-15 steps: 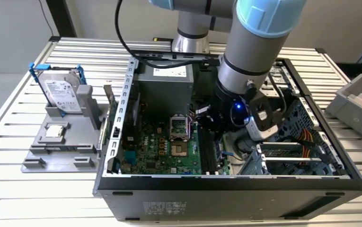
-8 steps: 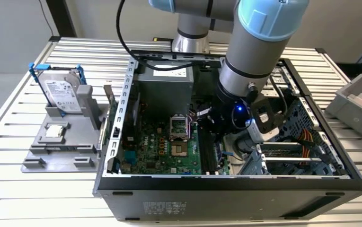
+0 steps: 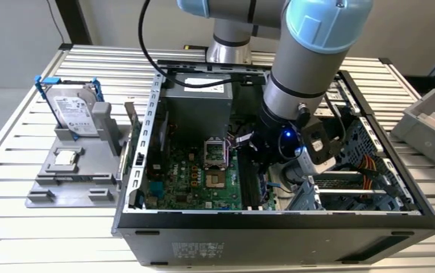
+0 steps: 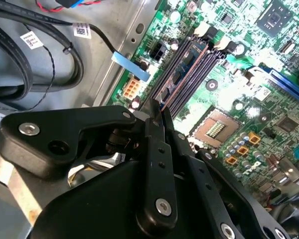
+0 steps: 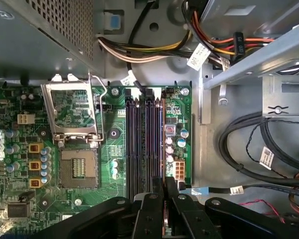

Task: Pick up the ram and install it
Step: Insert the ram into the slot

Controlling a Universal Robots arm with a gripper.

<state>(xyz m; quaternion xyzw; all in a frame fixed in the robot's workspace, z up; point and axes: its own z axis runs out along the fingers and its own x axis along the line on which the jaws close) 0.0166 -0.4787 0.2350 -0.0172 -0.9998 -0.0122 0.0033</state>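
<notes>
One open computer case lies on a slatted metal table, with a grey fixture tray alongside holding a hard drive. Inside the case, the gripper is clenched on the ram, which stands edge-down in the motherboard's black slots.

arm: reaching down | fingers: closed together

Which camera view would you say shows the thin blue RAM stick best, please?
The second wrist view: the thin blue RAM stick lies lengthwise in the black slots, ahead of the gripper. In the first wrist view it is edge-on; in the exterior view I cannot make it out.
</notes>
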